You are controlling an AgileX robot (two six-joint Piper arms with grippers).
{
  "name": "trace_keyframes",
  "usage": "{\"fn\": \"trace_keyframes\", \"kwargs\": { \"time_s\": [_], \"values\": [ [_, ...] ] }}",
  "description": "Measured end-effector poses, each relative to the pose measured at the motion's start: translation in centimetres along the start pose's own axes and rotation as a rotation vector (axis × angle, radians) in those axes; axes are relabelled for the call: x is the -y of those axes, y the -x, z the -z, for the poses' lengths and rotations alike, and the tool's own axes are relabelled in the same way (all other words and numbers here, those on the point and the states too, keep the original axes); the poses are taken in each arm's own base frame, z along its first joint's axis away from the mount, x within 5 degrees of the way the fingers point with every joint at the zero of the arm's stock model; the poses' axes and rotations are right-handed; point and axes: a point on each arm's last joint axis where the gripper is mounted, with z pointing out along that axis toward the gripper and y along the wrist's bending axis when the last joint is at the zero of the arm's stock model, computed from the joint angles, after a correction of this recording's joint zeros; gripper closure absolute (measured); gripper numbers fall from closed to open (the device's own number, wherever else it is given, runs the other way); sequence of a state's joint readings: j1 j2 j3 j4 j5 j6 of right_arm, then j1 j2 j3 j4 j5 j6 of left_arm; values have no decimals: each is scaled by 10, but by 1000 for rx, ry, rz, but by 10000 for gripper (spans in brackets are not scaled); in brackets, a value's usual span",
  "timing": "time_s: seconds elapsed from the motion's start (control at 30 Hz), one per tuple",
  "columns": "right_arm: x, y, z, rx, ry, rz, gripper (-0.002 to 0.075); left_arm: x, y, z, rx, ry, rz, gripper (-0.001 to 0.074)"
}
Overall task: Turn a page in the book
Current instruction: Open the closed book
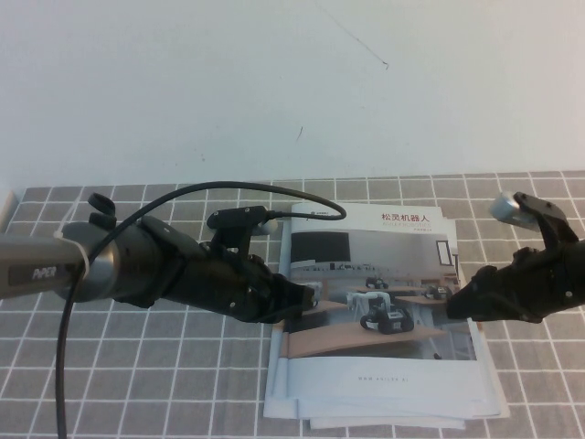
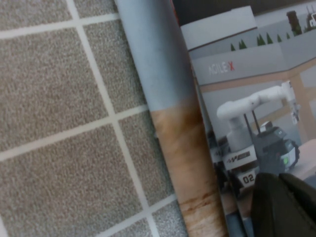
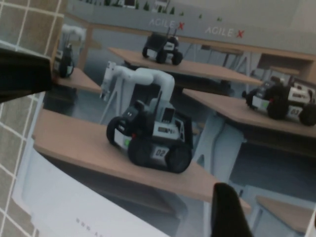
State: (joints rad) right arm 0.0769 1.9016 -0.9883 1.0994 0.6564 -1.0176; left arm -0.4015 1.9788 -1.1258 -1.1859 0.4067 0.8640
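The book (image 1: pixel 384 274) lies closed on the checked cloth, its cover photo of wheeled robots facing up. Its printed inner page is hidden under the cover. My left gripper (image 1: pixel 302 304) rests on the cover by the spine side, its dark fingers together in the left wrist view (image 2: pixel 279 200), holding nothing. The spine edge (image 2: pixel 168 98) runs beside it. My right gripper (image 1: pixel 454 306) is at the book's right edge, low over the cover. In the right wrist view it (image 3: pixel 269 217) is open, with one dark finger (image 3: pixel 227 212) above the cover photo (image 3: pixel 148 133).
Spare booklets (image 1: pixel 384 419) lie under the book and stick out at its near edge. A grey checked cloth (image 1: pixel 137 375) covers the table. A white wall (image 1: pixel 274 82) stands behind. The left arm's black cable (image 1: pixel 62 357) hangs at the near left.
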Motion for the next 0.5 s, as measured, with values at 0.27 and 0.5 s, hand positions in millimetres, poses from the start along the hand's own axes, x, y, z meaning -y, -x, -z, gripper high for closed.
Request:
{"fn": "trace_keyframes", "kwargs": {
  "time_s": [0.27,0.5],
  "values": [
    [8,-2,-13,-3,17,-45,357,0,0,0,0,-1,0,738],
    [8,-1,-13,14,12,-51,356,0,0,0,0,-1,0,738]
  ]
}}
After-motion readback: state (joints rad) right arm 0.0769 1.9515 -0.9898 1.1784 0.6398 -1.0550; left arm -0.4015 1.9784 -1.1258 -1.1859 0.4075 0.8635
